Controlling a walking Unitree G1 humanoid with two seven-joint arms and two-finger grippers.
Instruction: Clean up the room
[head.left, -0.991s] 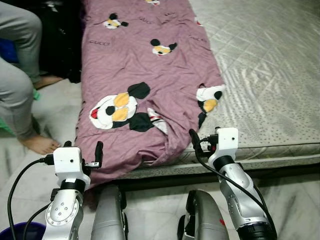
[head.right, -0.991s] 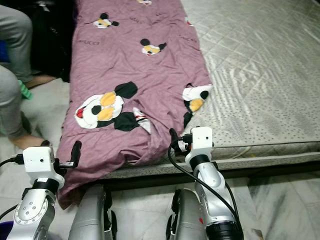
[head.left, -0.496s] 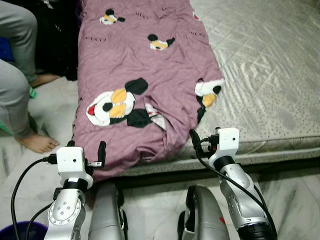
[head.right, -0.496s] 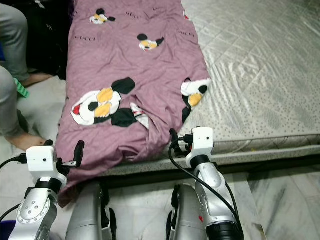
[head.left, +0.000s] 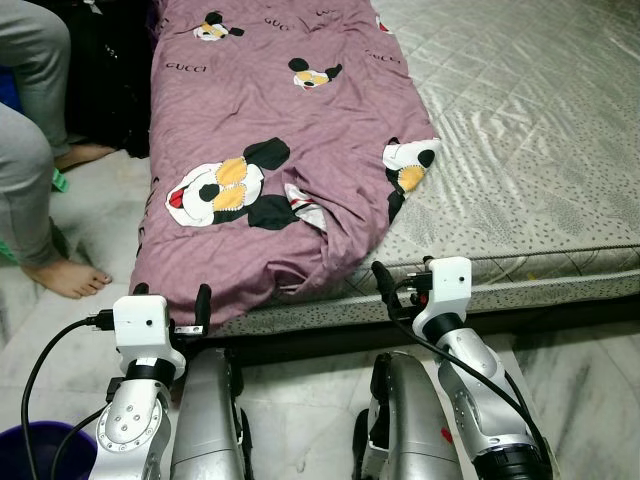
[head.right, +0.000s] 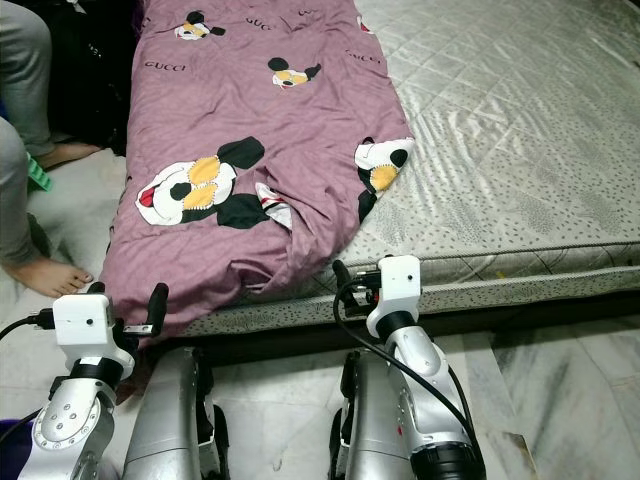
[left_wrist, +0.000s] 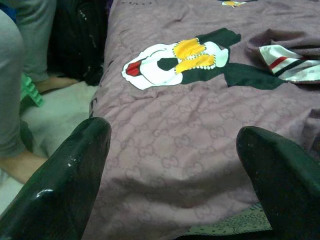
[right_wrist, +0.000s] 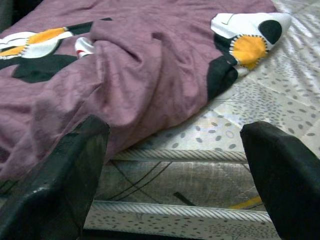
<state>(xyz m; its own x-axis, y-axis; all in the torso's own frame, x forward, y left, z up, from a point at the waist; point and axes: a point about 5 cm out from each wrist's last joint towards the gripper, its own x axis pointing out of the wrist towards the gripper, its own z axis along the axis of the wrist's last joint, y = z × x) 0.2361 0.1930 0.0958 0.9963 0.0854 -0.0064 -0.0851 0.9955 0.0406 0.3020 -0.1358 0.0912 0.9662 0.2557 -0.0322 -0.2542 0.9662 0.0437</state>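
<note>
a purple blanket (head.left: 290, 150) printed with cartoon mouse faces lies along the left part of a grey patterned mattress (head.left: 520, 130), running from the far end to the near edge, where it bunches into folds and hangs a little over the side. a white, black and yellow patch at its right edge is turned up onto the bare mattress. the left gripper (left_wrist: 175, 175) hovers low at the near left corner of the blanket, fingers spread wide with nothing between them, the cloth just beyond the tips. the right gripper (right_wrist: 175, 165) hangs in front of the mattress's near edge, just right of the bunched folds, fingers likewise spread and empty. to the far left, a person's legs in grey trousers (head.left: 30, 150) and a bare foot (head.left: 68, 279) rest on the pale floor beside the bed, with a dark bag (head.left: 110, 70) behind them. a blue bucket rim (head.left: 40, 455) sits at the near left corner.
</note>
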